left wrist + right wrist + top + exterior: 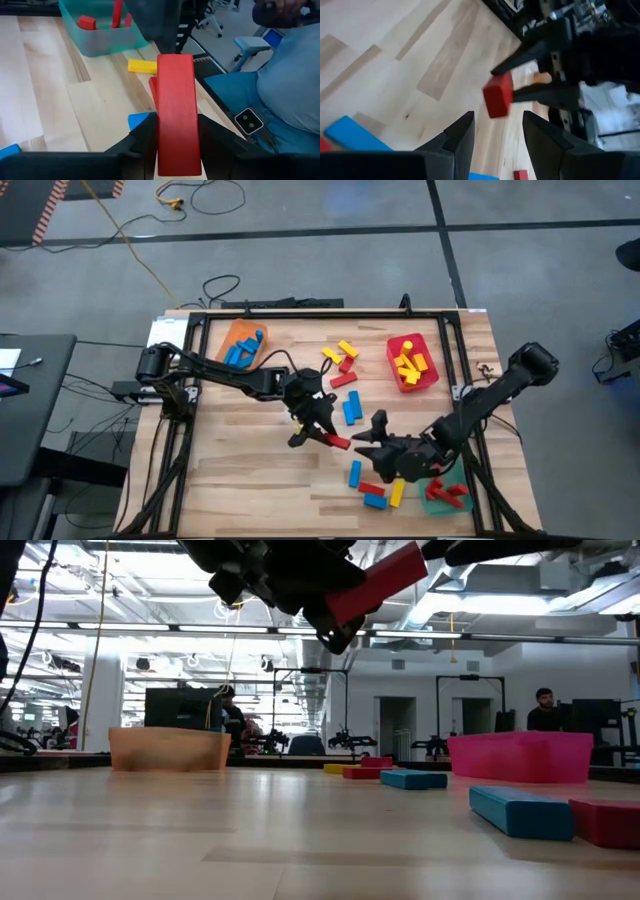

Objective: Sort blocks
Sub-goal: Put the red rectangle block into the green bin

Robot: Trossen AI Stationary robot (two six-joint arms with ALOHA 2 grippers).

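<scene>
The left gripper [322, 434] is clenched on a red block [337, 441], a smooth solid-red oblong held clear above the middle of the table [240, 470], so the carrying step appears to be in hand. The right gripper [378, 442] faces it nearby with its fingers parted and nothing between them. Next, the block likely must reach the green tray [433, 501] holding other red blocks, perhaps by handover.

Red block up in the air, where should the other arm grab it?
Take the red block by its free end, which sticks out past the left gripper. The right gripper, jaws open, faces that end and can come straight in, closing on the long flat sides.
</scene>
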